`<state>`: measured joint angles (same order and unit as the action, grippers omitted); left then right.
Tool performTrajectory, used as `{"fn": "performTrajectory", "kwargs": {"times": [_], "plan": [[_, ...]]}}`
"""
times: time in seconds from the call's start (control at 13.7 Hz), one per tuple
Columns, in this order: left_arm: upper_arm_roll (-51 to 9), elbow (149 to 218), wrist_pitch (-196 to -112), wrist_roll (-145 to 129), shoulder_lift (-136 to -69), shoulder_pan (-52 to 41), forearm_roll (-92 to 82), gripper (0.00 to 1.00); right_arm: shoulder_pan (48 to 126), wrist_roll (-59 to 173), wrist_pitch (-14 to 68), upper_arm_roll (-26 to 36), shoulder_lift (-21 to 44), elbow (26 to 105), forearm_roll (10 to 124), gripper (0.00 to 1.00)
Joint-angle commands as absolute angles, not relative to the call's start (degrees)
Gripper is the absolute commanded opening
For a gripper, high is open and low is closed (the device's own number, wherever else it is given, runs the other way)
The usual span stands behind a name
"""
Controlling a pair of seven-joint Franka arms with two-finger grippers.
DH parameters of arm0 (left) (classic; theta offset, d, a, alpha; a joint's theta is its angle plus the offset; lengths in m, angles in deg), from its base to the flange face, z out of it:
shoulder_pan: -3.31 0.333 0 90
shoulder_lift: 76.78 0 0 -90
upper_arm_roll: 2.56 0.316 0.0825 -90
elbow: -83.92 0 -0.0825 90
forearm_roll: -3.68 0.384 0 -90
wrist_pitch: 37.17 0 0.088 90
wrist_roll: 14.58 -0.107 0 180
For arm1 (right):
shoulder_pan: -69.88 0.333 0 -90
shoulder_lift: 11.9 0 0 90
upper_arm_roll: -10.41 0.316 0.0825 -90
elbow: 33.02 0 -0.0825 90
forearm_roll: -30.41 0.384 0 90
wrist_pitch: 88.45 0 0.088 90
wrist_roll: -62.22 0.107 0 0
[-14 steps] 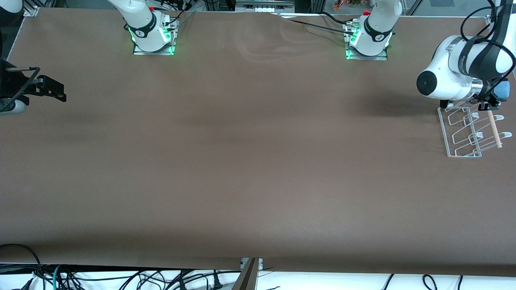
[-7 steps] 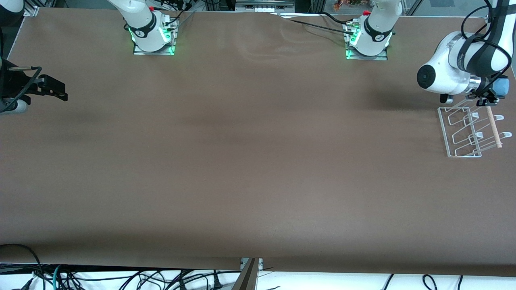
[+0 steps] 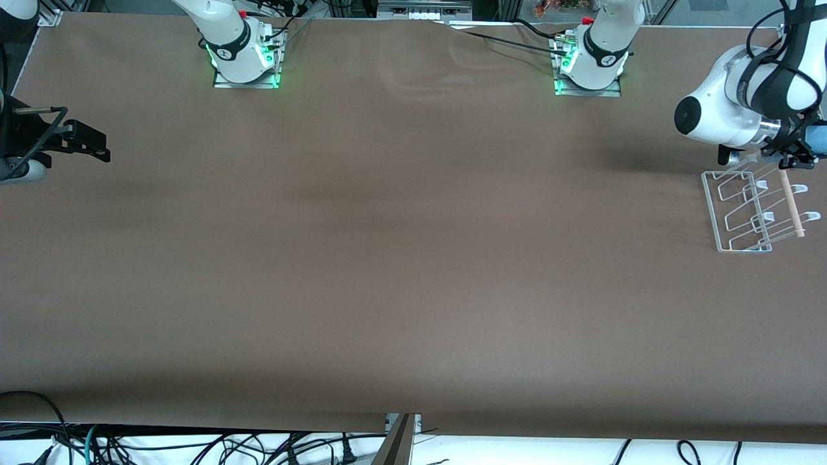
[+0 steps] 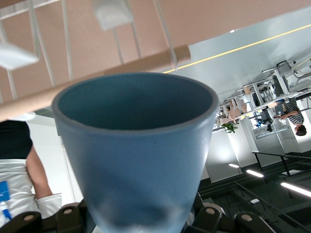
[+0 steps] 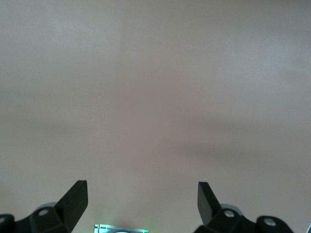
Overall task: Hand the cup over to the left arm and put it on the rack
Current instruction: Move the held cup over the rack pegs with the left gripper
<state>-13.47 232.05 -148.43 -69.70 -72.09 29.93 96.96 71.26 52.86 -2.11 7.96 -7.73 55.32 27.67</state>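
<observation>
The left gripper (image 3: 796, 158) is clamping its jaws on the base of the cup (image 4: 136, 150), holding it upside down over the rack's (image 3: 736, 210) edge farthest from the front camera, mouth facing down, the wooden dowel (image 4: 97, 80) just ahead. The rack is sitting at the left arm's end of the desk (image 3: 400, 258). The right gripper (image 5: 142, 194) is waiting, jaws wide and empty, over bare desk.

The left gripper (image 3: 796, 158) drifts toward the table's end, off the rack's (image 3: 736, 210) near rows. The cup (image 3: 819, 139) goes along, clamped in it, nearly out of frame.
</observation>
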Motion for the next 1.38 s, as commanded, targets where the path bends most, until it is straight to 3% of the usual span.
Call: {"fn": "performTrajectory", "kwargs": {"times": [0.0, 0.22, 1.16, 1.31], "plan": [[-13.28, 235.43, -149.67, -67.16, -70.1, 29.86, 99.39, 0.0, 71.02, 53.25, -3.2, 7.95, -7.51, 54.17, 28.74, 1.0], [-13.28, 238.16, -150.37, -63.28, -69.49, 29.68, 102.2, 0.0, 71.02, 53.34, -3.2, 7.95, -7.51, 54.17, 28.83, 1.0], [-13.02, 237.29, -151.51, -60.9, -70.54, 28.71, 107.38, 0.0, 70.93, 53.17, -3.11, 7.86, -7.51, 54.17, 28.83, 1.0], [-10.66, 237.2, -152.13, -60.99, -70.1, 28.63, 109.22, 0.0, 70.93, 53.17, -3.2, 7.86, -7.51, 54.17, 28.83, 1.0]]}}
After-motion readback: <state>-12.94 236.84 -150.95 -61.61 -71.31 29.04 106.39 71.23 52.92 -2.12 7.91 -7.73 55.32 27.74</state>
